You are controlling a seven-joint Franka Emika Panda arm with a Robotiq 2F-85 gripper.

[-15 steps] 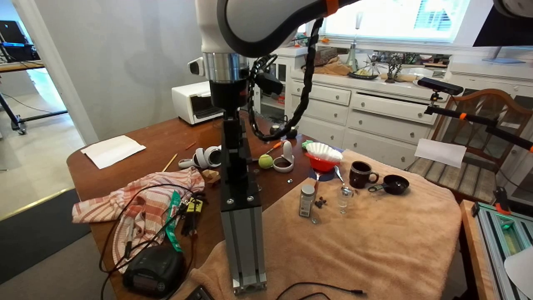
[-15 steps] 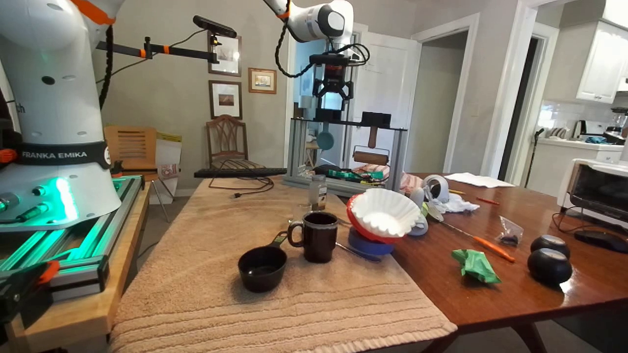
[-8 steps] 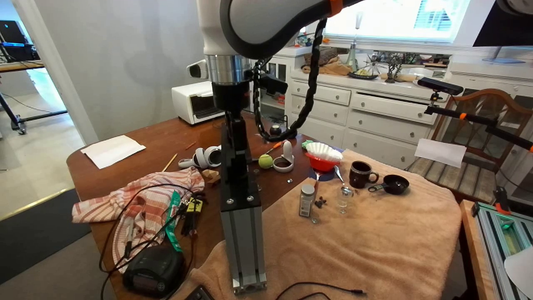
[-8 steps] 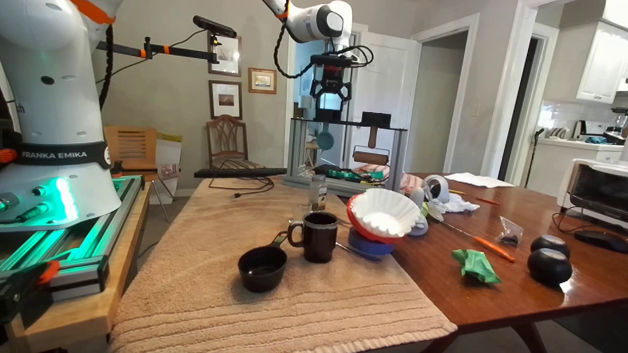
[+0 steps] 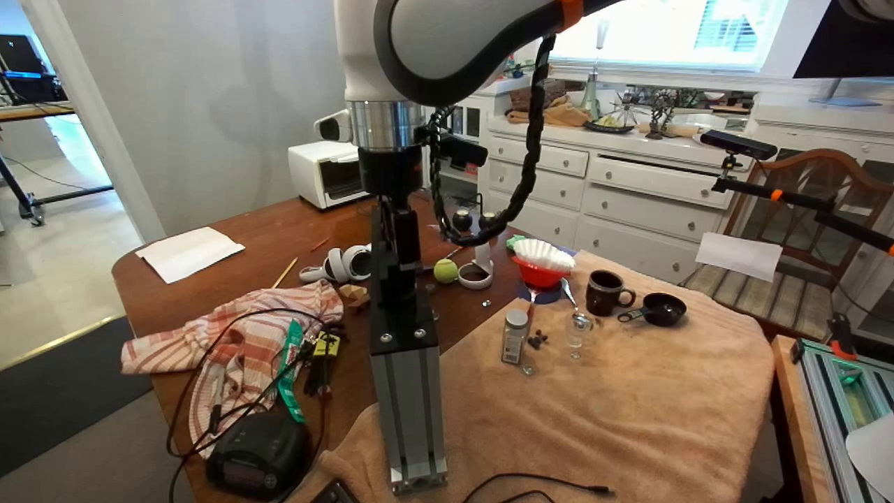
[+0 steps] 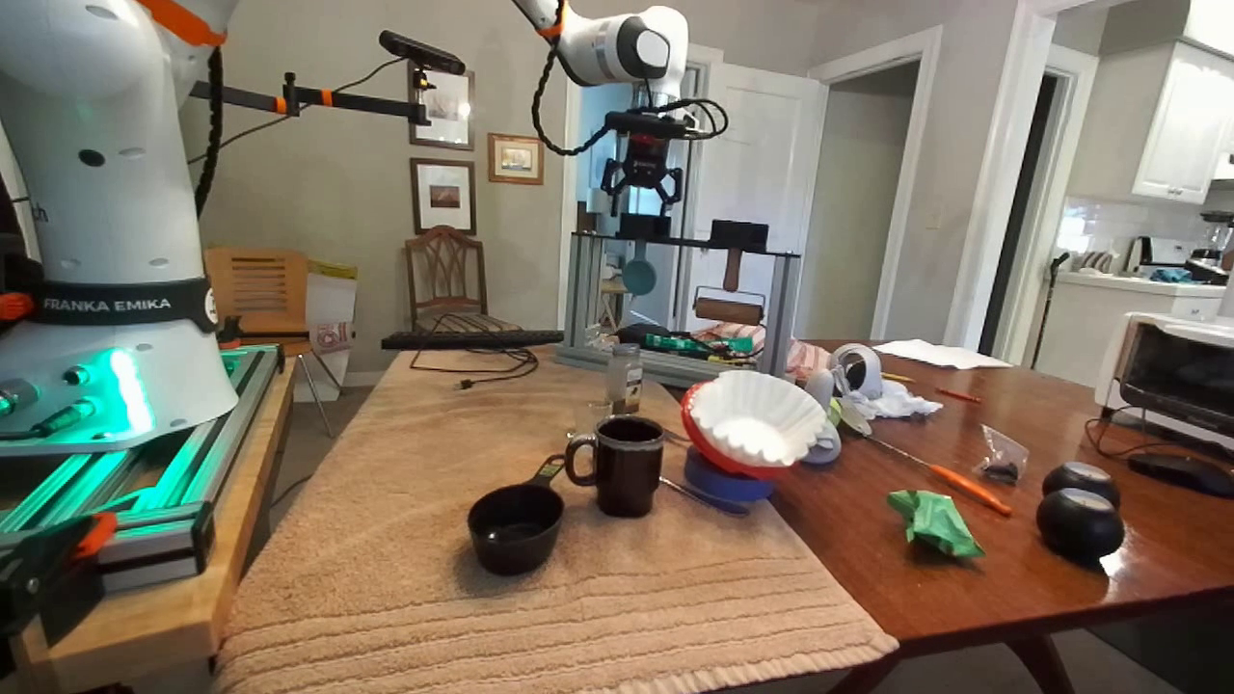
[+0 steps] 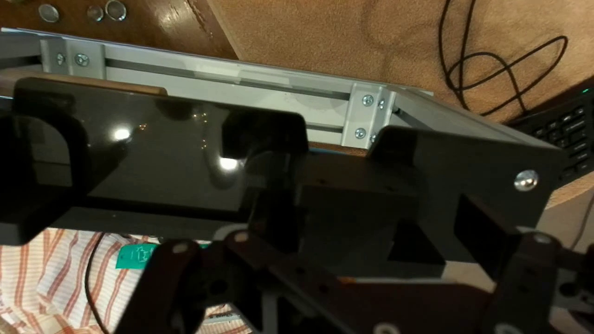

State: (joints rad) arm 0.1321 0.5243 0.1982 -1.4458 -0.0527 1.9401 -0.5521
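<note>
A black block (image 6: pixel 643 227) is mounted on top of a grey metal rack (image 5: pixel 408 412), raised above a wooden table (image 6: pixel 1051 395). The gripper (image 6: pixel 644 210) is pointed straight down at the block with its fingers spread wide; in the wrist view, one finger is seen on either side of it — whether contact is made cannot be told. Beneath the block, a teal round-headed utensil (image 6: pixel 638 278) is hung. Along the rack's top, a gap is left before a second block (image 6: pixel 739 235), below which a wooden roller (image 6: pixel 730 308) is suspended.

Between the rack and the table's left edge in an exterior view, a striped cloth (image 5: pixel 248 360) is heaped, reaching that edge, with a black case (image 5: pixel 258 454) set near the front. White paper (image 5: pixel 188 253) is laid by the left corner, and a toaster oven (image 5: pixel 332 175) is placed at the back edge.

On the rack's other side, the worktop is covered by a tan towel (image 6: pixel 434 463). A jar (image 5: pixel 515 337) is stood nearest the rack. Toward the near edge in an exterior view, a dark mug (image 6: pixel 627 467) and a black measuring cup (image 6: pixel 516 528) are set — well apart from the rack.
</note>
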